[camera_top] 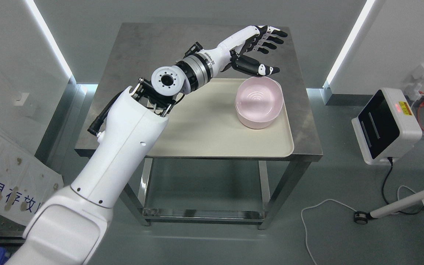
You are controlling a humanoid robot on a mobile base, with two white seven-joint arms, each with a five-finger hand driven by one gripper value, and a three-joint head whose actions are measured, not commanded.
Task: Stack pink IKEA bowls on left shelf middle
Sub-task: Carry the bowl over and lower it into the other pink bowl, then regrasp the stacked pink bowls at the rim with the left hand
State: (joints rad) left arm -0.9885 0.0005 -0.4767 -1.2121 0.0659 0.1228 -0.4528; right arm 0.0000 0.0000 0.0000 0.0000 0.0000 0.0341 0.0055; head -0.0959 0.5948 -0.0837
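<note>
Pink bowls (259, 103) sit nested on the right of the cream tray (204, 136), within the arm's reach. The left hand (260, 48) hovers just beyond their far rim, fingers spread and empty, apparently poised to grasp.

Cream tray (212, 140) on steel table (307, 121); white device (387, 125), perhaps a charger.

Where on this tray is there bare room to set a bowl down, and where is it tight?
The cream tray is bare across its middle and front, from the left arm's forearm over to the pink bowl stack. The far right corner is crowded: the stack sits there with the open left hand just above its back rim. Bare steel table lies behind the tray.
</note>
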